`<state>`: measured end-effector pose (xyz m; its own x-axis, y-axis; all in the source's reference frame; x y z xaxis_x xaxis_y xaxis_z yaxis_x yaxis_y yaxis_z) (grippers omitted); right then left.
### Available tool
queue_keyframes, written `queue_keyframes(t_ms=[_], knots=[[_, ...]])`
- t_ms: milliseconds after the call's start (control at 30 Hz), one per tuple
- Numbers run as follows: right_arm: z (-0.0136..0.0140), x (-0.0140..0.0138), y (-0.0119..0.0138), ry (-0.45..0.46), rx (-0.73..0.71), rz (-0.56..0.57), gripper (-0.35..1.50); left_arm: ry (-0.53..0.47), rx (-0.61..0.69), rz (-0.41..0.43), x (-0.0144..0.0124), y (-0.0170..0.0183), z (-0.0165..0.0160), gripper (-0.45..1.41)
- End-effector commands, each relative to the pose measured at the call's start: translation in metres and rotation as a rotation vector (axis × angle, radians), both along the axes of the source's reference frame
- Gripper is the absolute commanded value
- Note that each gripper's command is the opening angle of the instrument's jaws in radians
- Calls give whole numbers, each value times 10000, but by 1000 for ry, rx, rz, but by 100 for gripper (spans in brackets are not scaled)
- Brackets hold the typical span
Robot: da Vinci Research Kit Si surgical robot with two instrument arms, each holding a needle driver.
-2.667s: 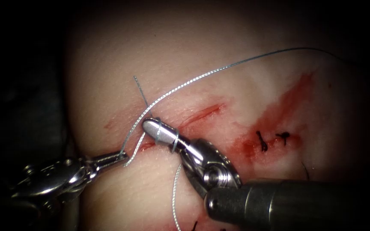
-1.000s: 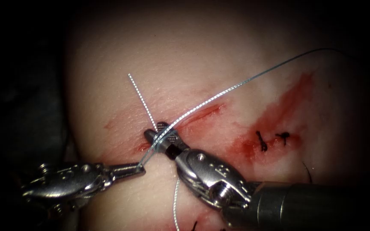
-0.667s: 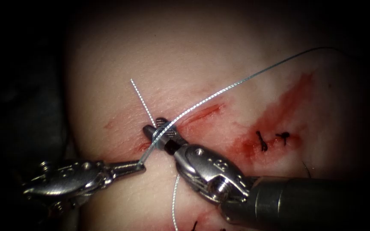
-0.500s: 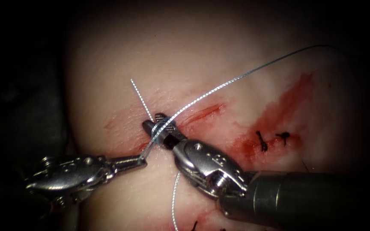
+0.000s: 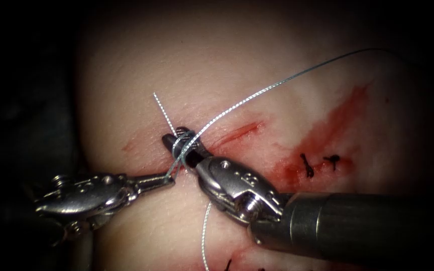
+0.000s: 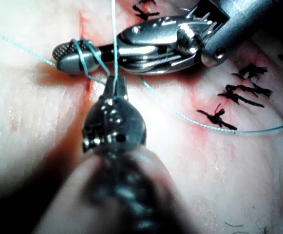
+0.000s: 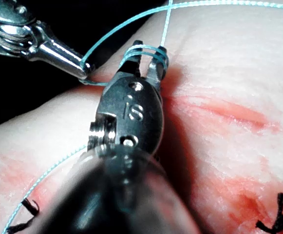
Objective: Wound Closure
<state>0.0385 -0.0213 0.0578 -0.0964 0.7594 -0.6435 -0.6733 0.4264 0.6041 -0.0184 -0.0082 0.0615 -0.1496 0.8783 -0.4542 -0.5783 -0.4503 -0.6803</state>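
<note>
My left tool [image 5: 169, 176] [image 6: 116, 80] reaches in from the lower left, shut on the thread [image 5: 277, 85] just left of the cut [image 5: 237, 133]. From there the thread rises and runs to the upper right. My right tool [image 5: 173, 134] [image 7: 147, 48] lies over the cut's left end with its jaws slightly open. Two turns of thread are wound around the jaws. Nothing is gripped between them. A short thread tail [image 5: 161, 108] stands up from the tissue [image 5: 141, 65] just beyond the right tool's tips.
Dark finished stitches [image 5: 307, 165] sit in red fluid [image 5: 337, 120] to the right of the cut. Several more dark stitches [image 6: 229, 92] lie past the right tool's shaft. A loose strand of thread [image 5: 204, 236] hangs toward the bottom edge.
The right tool's jaws, shut 2.7 s ago with thread wound on them, have opened and crept up-left toward the short tail. The left tool has shifted slightly right, still holding the thread.
</note>
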Motion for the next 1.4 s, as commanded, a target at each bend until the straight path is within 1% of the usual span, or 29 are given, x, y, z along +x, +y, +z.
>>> queue_keyframes(t_ms=[33,67,100,233,300,333,500,633,700,833,867,933,1033,1100,1133,1167,1200,1267,1300,1333,1400], knots=[[2,9,2,-5,5,-1,9,-2,7,-4,-5,-3,6,-45],[3,9,2,-10,8,-2,9,-1,7,-4,-5,-3,6,-45],[4,10,3,-17,13,-4,16,-1,7,-5,-6,-2,6,-45],[5,11,7,-26,21,-5,19,1,7,-7,-9,-1,7,-45],[5,12,9,-28,25,-7,29,1,7,-9,-10,-1,7,-45],[4,13,9,-28,28,-10,31,1,7,-9,-10,-1,7,-45],[4,14,13,-50,36,-23,32,1,7,-9,-11,-1,7,-45],[5,16,16,-63,49,-29,22,2,10,-16,-11,-2,6,-45],[6,20,18,-76,52,-31,19,3,10,-16,-11,-2,6,-45],[9,29,25,-100,55,-43,4,0,19,-24,-11,-2,6,-45],[9,30,26,-113,60,-52,4,-1,24,-27,-11,-2,6,-45],[12,31,28,-144,61,-74,10,-3,32,-35,-11,-3,6,-45],[14,29,30,-146,63,-76,14,-6,38,-37,-11,-3,6,-45],[15,27,30,-156,72,-82,26,-9,48,-43,-11,-3,6,-45],[16,25,30,-179,90,-94,52,-10,49,-41,-12,-4,6,-45],[17,25,30,-188,97,-98,64,-13,55,-43,-12,-5,6,-45],[17,25,29,-197,104,-102,64,-12,54,-44,-13,-5,6,-45],[18,24,28,-201,106,-106,10,-12,54,-45,-14,-5,6,-45],[17,24,28,-200,106,-106,0,-13,56,-43,-14,-5,6,-45],[16,24,28,-198,105,-105,-35,-13,56,-43,-14,-5,6,-45],[10,23,30,-193,104,-97,-35,-15,60,-46,-14,-5,6,-45]])
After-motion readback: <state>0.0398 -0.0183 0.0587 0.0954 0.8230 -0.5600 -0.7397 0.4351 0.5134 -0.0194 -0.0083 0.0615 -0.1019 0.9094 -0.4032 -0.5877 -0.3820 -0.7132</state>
